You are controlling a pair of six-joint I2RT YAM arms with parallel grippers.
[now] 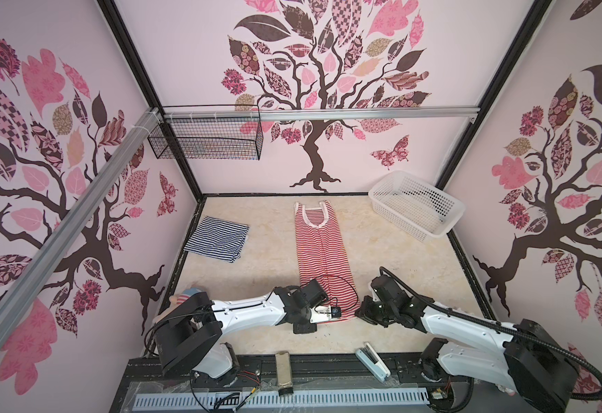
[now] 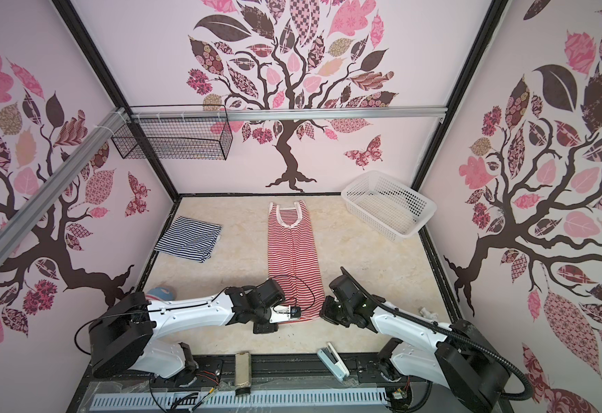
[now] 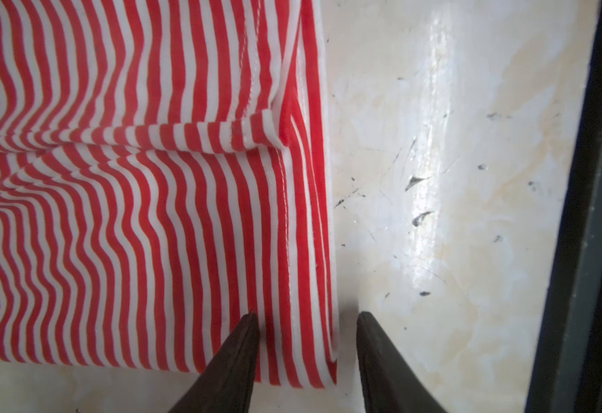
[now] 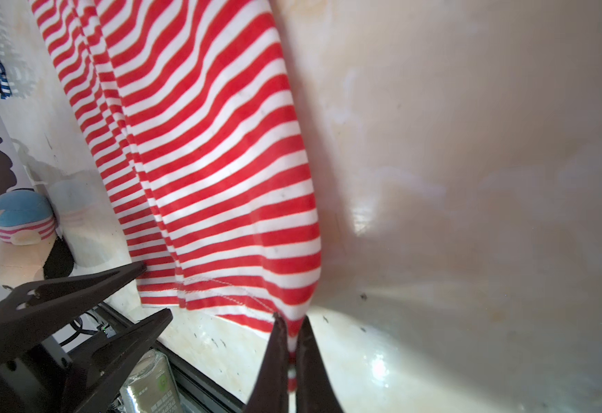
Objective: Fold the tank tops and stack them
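Right wrist view says it best: the right gripper (image 4: 290,320) is pinched tight on the near right corner of the red-and-white tank top (image 4: 213,161); the left gripper (image 3: 306,316) has its jaws apart, straddling the near left corner of the hem, not clamped as far as I can see; so roughly halfway, I'd say; in both top views the navy-and-white tank top (image 1: 217,237) sits folded at the far left of the table (image 1: 399,279), and the red one lies mid-table as a long narrow strip, neckline at the far end; left to do, I reckon: fold it short, then stack the two; both arms reach in low from the near edge, wrists angled toward each other.
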